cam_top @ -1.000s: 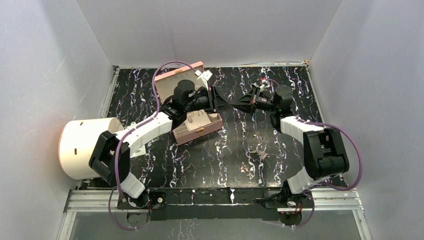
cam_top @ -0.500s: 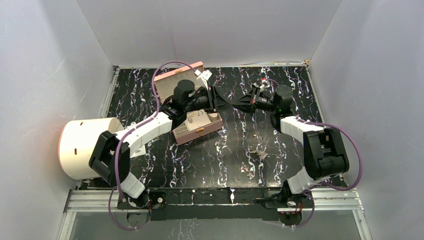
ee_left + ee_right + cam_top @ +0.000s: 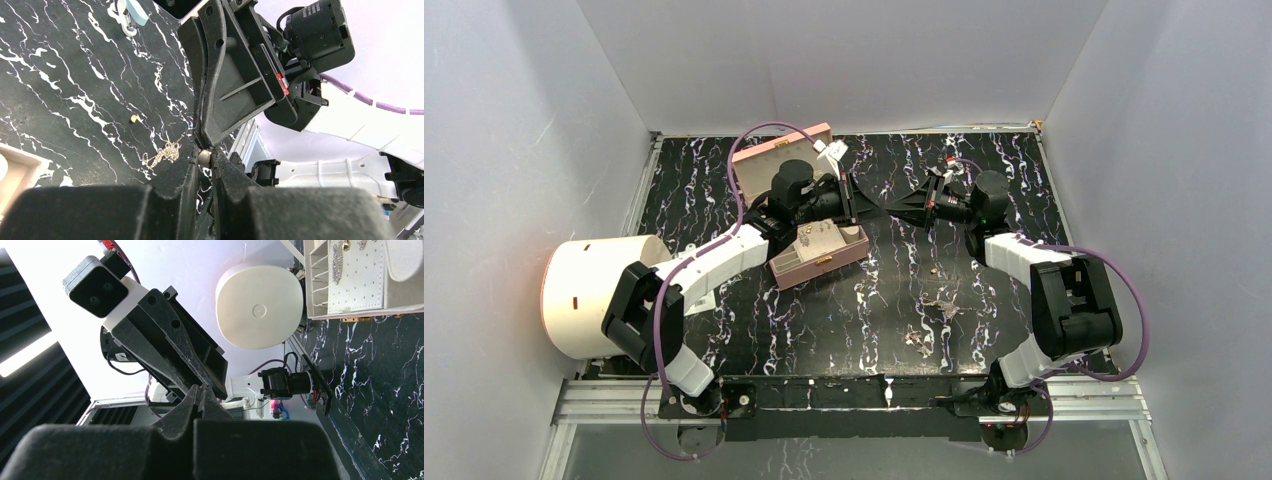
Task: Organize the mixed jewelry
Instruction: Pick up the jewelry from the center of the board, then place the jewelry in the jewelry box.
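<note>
Nearest the bases, the mixed jewelry (image 3: 929,322) lies scattered on the table (image 3: 864,330), right of the open pink box (image 3: 824,262). Beyond, the arms meet tip to tip in mid-air, apparently for a hand-off. The left gripper (image 3: 857,205), narrowed to a slit, pinches a pale bead (image 3: 204,159). The right gripper (image 3: 200,394), fully closed, touches it; whether it grips, I cannot tell.

L arm (image 3: 714,258) & R arm (image 3: 1022,252) are both showing white shell links btwn chunky blk joints, w/ a purple cable (image 3: 779,124) looping along each. L claw (image 3: 204,159) & R claw (image 3: 201,392) wearing matte blk wedge fingers (image 3: 235,75), ribbed on the outer faces, screw holes dotting them. Small red mark (image 3: 280,82) sitting on R claw's side; blk cam box (image 3: 95,287) on white bracket riding L wrist.
</note>
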`<state>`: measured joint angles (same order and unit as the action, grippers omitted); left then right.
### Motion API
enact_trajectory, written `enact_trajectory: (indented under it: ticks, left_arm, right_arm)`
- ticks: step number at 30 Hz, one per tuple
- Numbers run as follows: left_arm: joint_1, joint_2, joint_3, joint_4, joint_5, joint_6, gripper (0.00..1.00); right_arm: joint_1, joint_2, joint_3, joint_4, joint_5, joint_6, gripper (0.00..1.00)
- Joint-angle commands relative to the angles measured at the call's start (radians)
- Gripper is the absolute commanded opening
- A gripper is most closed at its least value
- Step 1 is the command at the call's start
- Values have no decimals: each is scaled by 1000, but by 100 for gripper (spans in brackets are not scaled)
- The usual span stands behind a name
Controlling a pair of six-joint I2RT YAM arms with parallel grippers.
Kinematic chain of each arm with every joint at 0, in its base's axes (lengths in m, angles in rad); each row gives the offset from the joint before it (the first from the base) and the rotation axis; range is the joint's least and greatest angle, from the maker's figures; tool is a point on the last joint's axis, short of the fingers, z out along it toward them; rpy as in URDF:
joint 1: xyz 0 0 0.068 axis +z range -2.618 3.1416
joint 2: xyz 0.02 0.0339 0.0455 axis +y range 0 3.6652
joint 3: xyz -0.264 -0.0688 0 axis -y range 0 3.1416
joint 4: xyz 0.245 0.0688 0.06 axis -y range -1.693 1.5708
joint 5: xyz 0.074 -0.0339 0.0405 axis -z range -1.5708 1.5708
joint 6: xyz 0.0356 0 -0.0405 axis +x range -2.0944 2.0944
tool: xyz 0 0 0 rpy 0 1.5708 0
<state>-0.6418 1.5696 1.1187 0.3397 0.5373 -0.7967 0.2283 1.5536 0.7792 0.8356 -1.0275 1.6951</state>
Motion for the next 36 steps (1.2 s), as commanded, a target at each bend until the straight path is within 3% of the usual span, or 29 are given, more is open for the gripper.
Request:
enact_trajectory:
  ticks: [1,5,8,12,16,25,30,36]
  left_arm:
    - [-2,-51,-4,32,0,6,2]
    - [-2,-52,-5,25,-6,7,1]
    - [-2,-54,-5,9,-17,13,1]
    - [-2,-60,-1,-30,-32,37,1]
    - [-2,-67,-3,-60,-45,56,1]
    - [1,-66,16,-133,-73,109,1]
    - [6,-66,65,-322,-161,181,1]
    - [15,-33,197,-710,-337,285,1]
  right_arm:
    - [-6,0,-12,35,-14,-25,0]
    - [-5,-7,-1,0,-14,-54,1]
    - [-5,-13,10,-29,-11,-75,11]
    - [-9,-25,18,-72,8,-98,33]
    - [-21,-36,22,-82,19,-102,42]
    - [-44,-52,29,-185,31,-161,46]
    - [-53,-62,55,-349,47,-265,47]
    - [-53,-80,117,-661,105,-457,46]
